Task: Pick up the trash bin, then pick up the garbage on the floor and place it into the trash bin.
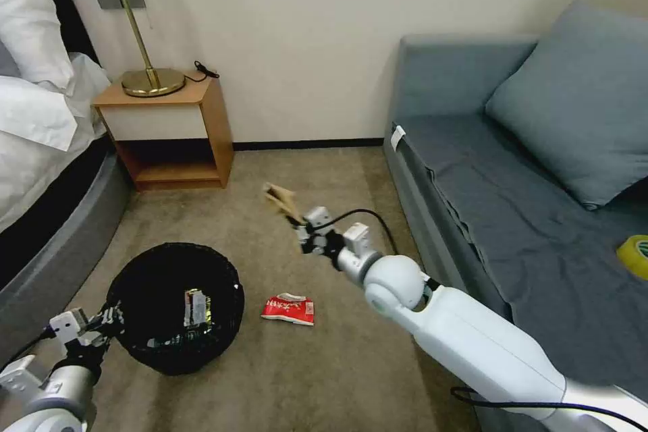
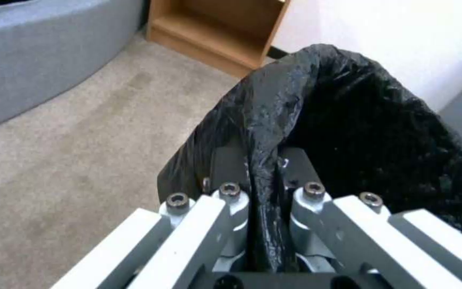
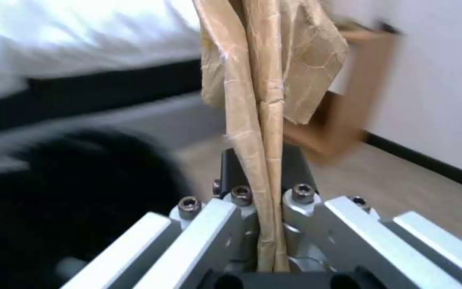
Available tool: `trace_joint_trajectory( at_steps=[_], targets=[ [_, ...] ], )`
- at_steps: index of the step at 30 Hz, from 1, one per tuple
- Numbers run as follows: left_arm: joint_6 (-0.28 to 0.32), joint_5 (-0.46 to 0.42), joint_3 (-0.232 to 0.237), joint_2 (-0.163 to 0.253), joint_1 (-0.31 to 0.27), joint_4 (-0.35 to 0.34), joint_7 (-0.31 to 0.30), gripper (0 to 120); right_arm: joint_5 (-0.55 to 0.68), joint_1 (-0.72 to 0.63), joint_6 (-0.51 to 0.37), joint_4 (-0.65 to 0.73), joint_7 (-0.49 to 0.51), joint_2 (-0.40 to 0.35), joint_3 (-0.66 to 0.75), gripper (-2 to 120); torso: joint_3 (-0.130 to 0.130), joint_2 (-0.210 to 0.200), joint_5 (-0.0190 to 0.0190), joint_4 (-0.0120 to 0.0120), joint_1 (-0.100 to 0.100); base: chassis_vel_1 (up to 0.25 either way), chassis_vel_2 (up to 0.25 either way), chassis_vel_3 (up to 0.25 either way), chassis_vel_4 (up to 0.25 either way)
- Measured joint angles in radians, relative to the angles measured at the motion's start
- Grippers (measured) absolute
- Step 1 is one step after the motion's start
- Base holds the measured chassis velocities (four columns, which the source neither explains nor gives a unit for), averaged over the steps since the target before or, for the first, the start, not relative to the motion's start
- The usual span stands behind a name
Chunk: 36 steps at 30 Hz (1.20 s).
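Note:
The round black trash bin (image 1: 177,307) with its crinkly bag stands at the lower left of the head view. My left gripper (image 1: 110,317) is shut on its left rim, and the left wrist view shows the bag's rim (image 2: 279,104) pinched between the fingers. Inside the bin lies a shiny wrapper (image 1: 197,308). My right gripper (image 1: 297,221) is held above the carpet to the right of the bin, shut on crumpled brown paper (image 1: 280,200), which sticks up between the fingers (image 3: 266,80). A red-white snack packet (image 1: 289,308) lies on the carpet just right of the bin.
A grey sofa (image 1: 533,216) with a cushion runs along the right, a yellow tape roll (image 1: 634,255) on its seat. A wooden nightstand (image 1: 169,131) with a lamp stands at the back left beside the bed (image 1: 40,148). Open carpet lies between.

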Motion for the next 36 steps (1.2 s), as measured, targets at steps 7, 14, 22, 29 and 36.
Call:
trace_joint_trajectory(
  at_steps=[7,14,22,29,36],
  targets=[
    [0.000,0.001,0.019,0.010,0.016,-0.022,0.000,4,0.047,0.109,0.029,-0.019,0.010,0.155,-0.227,0,0.000,0.000,-0.0002,0.0007,0.000,0.000,0.000,0.000,0.000],
    [0.000,0.003,0.033,0.002,0.022,-0.034,0.001,4,0.000,0.100,0.045,-0.106,-0.006,0.226,-0.329,0,0.000,0.000,-0.0002,0.0003,0.000,0.000,0.000,0.000,0.000],
    [-0.004,-0.009,0.027,0.010,0.032,-0.036,0.008,4,-0.051,0.061,0.038,-0.187,-0.003,0.251,-0.363,14,0.000,0.000,0.0000,0.0003,0.000,0.000,0.000,0.000,0.000],
    [-0.009,-0.021,0.035,0.019,0.021,-0.020,0.012,4,-0.056,0.063,0.032,-0.237,0.007,0.252,-0.361,39,0.000,0.000,0.0000,0.0003,0.000,0.000,0.000,0.000,0.000],
    [-0.009,-0.035,0.049,0.055,-0.011,0.017,0.013,4,-0.059,0.060,0.033,-0.294,0.008,0.258,-0.340,62,0.000,0.000,0.0000,0.0002,0.000,0.000,0.000,0.000,0.000]
  ],
)
